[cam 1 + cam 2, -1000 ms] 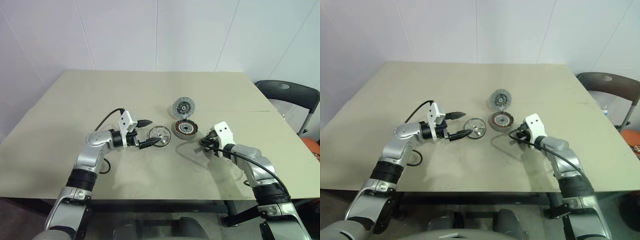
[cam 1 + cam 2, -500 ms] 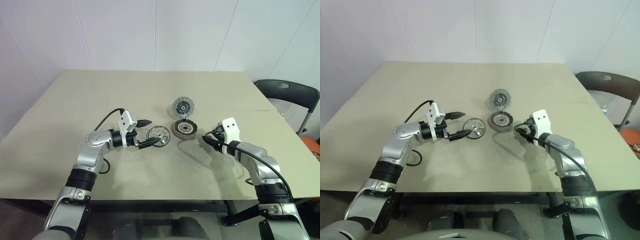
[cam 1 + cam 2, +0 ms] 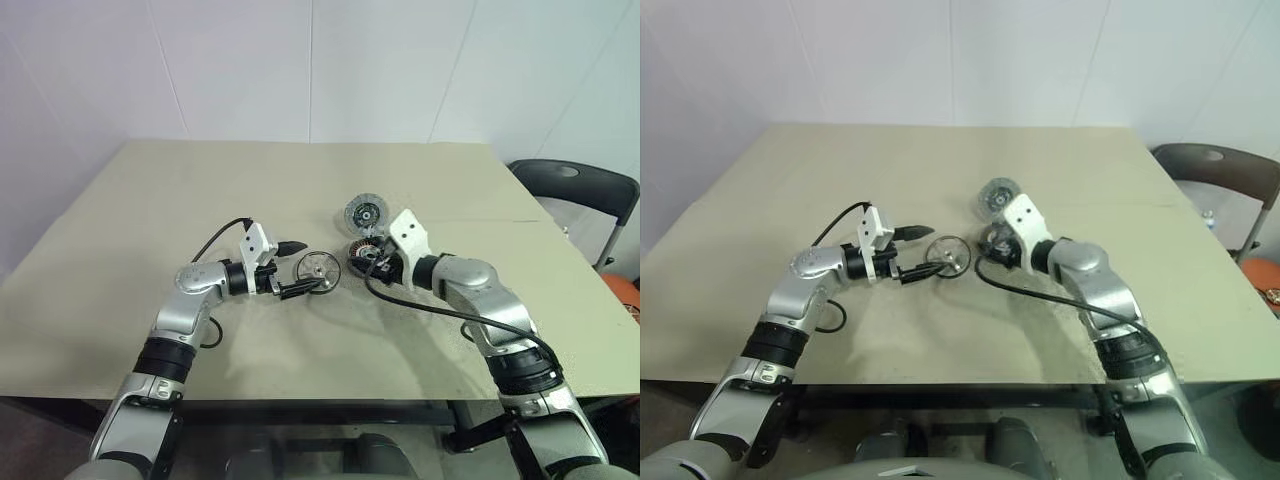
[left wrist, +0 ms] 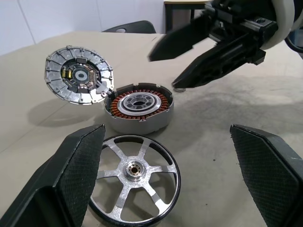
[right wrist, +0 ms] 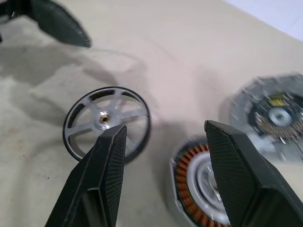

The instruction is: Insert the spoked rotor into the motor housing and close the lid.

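The spoked rotor (image 3: 319, 271) is a thin silver wheel on the tan table (image 3: 200, 200), between the tips of my left gripper (image 3: 305, 265), which is open and not closed on it. To its right stands the motor housing (image 4: 139, 108), a short metal cup with copper windings. The lid (image 3: 365, 213) leans tilted against the housing's far side. My right gripper (image 3: 372, 263) hovers low over the housing's near right side, open, with nothing between its fingers (image 5: 106, 175). It partly hides the housing in the head views.
A dark chair (image 3: 577, 190) stands past the table's right edge. Black cables run along both forearms. A white wall closes the far side. Bare tabletop lies all around the three parts.
My right gripper has opened from shut and swung left and up, from the table right of the housing to just over it. The left arm and the three parts have not moved.
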{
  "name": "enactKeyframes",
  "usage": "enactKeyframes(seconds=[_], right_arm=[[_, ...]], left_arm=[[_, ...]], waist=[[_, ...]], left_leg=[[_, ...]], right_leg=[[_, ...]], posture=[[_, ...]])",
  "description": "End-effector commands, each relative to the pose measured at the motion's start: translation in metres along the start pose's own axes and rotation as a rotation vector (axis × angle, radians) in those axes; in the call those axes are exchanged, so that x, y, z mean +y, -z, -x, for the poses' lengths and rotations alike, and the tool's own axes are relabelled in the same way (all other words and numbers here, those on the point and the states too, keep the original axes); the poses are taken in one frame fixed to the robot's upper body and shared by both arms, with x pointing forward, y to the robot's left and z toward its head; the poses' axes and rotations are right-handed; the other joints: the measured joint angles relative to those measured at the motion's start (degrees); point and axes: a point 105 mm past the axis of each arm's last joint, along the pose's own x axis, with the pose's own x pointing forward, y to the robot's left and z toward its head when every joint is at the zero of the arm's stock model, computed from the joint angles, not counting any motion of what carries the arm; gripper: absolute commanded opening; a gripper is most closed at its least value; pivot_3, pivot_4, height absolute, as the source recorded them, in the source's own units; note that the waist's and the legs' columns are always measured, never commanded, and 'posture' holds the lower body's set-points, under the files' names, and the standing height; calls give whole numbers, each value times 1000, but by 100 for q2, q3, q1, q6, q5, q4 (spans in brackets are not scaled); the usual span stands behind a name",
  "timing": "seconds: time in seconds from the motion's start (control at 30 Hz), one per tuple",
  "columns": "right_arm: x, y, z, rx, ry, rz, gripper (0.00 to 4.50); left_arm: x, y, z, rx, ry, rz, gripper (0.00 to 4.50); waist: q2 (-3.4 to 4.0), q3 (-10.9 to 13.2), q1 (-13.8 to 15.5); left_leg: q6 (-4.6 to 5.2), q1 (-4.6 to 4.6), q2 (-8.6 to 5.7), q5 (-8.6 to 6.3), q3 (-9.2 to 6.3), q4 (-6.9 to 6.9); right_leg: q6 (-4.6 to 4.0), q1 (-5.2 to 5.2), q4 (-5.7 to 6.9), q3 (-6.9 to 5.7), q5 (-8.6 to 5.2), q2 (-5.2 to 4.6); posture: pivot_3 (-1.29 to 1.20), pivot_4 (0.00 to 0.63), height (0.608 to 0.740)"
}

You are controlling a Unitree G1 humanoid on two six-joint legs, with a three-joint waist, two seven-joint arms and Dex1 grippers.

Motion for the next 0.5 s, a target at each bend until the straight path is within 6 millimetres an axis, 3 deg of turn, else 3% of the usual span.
enactKeyframes(seconds=[0.03,0.2,0.5], right_arm=[[0,-4,-5,10,-11,61,2743],[1,12,-10,81,-19,92,2743],[-15,28,-10,162,60,124,2743]], left_arm=[[3,-15,0,-31,-3,-54,4500],[3,-14,1,-30,-11,-54,4500],[2,-14,1,-34,-12,-51,4500]], waist=[[0,0,-8],[0,0,-22],[0,0,-21]], left_leg=[[2,-3,-1,-1,2,0],[4,-5,0,-2,6,0],[4,-4,0,-2,6,1]], right_leg=[[0,-2,0,0,0,-1],[1,12,1,2,1,1],[1,11,1,2,1,1]], posture=[[0,0,740],[0,0,740],[0,0,740]])
